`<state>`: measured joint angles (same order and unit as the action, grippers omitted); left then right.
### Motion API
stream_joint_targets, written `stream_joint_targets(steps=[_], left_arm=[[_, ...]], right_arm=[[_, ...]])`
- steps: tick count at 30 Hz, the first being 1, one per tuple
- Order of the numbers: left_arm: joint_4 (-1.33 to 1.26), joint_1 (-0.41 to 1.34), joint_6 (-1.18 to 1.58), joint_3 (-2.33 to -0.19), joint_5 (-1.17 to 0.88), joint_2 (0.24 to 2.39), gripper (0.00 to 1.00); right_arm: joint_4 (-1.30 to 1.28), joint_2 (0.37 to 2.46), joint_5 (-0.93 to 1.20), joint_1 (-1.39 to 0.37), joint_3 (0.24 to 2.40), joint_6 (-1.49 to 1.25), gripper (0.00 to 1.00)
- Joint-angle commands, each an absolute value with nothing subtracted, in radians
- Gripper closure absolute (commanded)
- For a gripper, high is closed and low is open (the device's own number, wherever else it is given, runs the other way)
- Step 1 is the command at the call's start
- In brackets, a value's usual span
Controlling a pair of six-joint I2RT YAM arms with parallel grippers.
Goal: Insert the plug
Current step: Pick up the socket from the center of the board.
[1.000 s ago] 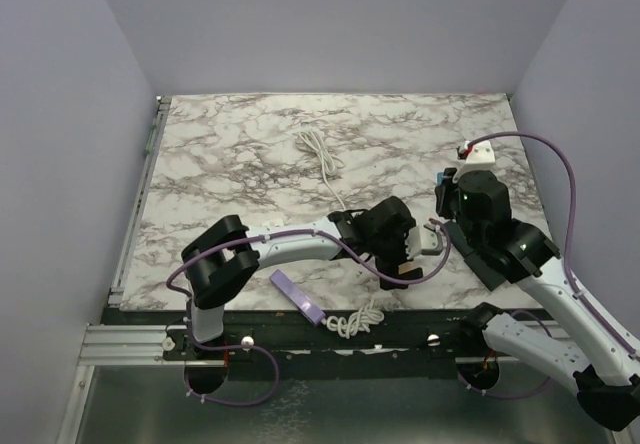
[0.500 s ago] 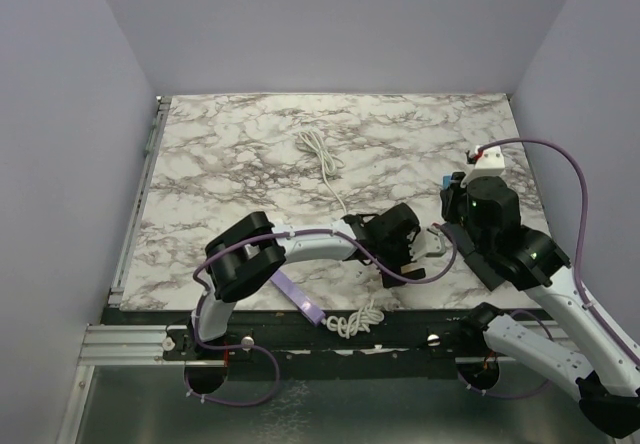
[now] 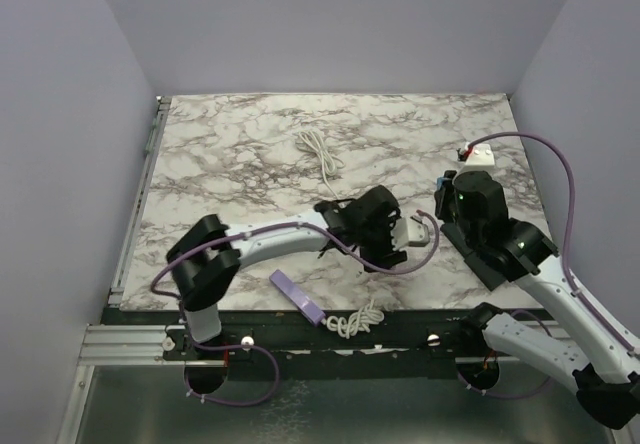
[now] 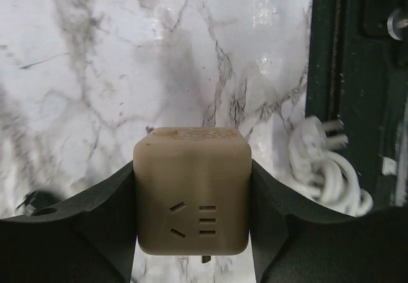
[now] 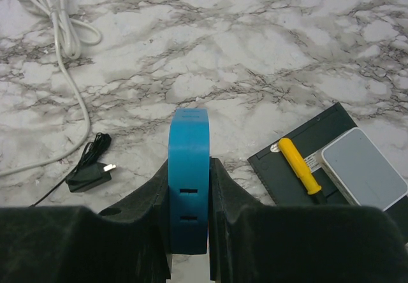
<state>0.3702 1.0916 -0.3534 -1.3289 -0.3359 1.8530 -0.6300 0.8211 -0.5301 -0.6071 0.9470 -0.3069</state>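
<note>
My left gripper [image 4: 191, 174] is shut on a tan cube socket adapter [image 4: 191, 200], with its slotted face toward the wrist camera and a small prong showing under it. In the top view the left gripper [image 3: 402, 232] holds the cube [image 3: 413, 231] just above the marble table, left of the right gripper [image 3: 443, 188]. My right gripper [image 5: 189, 187] is shut on a flat blue adapter [image 5: 189, 143] with two slots, held upright on its edge. A small black plug [image 5: 86, 176] with a thin black cable lies loose on the table.
A white cord [image 3: 320, 154] lies mid-table. A coiled white cable with a plug [image 3: 358, 318] and a purple strip [image 3: 297, 297] lie at the near edge. A black box [image 5: 319, 168] with a yellow screwdriver [image 5: 298, 165] and a grey device [image 5: 363, 168] sits at the right.
My left gripper has pulled the cube back to the left, away from the right gripper. The right gripper has stayed almost still with the blue adapter.
</note>
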Motion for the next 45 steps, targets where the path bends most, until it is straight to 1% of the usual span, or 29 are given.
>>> stream_joint_targets(steps=[1,4,6,11,16,30,32,33,37,39,41,43,45], left_arm=[[0.397,1.042,-0.396,-1.262,-0.426,1.556,1.00],[0.382,1.041,-0.475,-1.176,-0.392,1.430,1.00],[0.399,1.042,-0.497,-1.137,-0.357,1.409,1.00],[0.495,1.047,-0.553,-1.109,-0.318,1.484,1.00],[0.506,1.048,-0.602,-1.059,-0.285,1.550,1.00],[0.594,1.049,-0.622,-1.076,-0.240,1.674,1.00],[0.599,1.049,-0.621,-1.073,-0.229,1.683,0.96],[0.601,1.049,-0.621,-1.069,-0.225,1.685,0.93],[0.600,1.049,-0.616,-1.068,-0.232,1.688,0.73],[0.604,1.049,-0.614,-1.074,-0.249,1.686,0.65],[0.617,1.049,-0.618,-1.083,-0.273,1.690,0.54],[0.646,1.049,-0.623,-1.105,-0.290,1.704,0.48],[0.672,1.049,-0.622,-1.130,-0.305,1.721,0.37]], right_arm=[[-0.599,0.864,-0.547,-0.603,0.981,-0.341,0.99],[-0.580,0.897,-0.533,-0.601,0.974,-0.352,0.99],[-0.577,0.911,-0.528,-0.602,0.970,-0.363,0.99],[-0.591,0.900,-0.551,-0.601,0.974,-0.372,0.99],[-0.613,0.893,-0.557,-0.601,0.989,-0.381,0.99],[-0.618,0.866,-0.531,-0.601,0.983,-0.373,0.99],[-0.613,0.866,-0.527,-0.601,0.981,-0.368,0.99],[-0.611,0.865,-0.524,-0.601,0.980,-0.365,0.99],[-0.606,0.861,-0.516,-0.601,0.974,-0.360,0.99],[-0.606,0.860,-0.514,-0.601,0.969,-0.358,0.99],[-0.607,0.857,-0.511,-0.601,0.967,-0.356,0.99],[-0.606,0.851,-0.508,-0.601,0.966,-0.356,0.99],[-0.607,0.847,-0.507,-0.601,0.966,-0.354,0.99]])
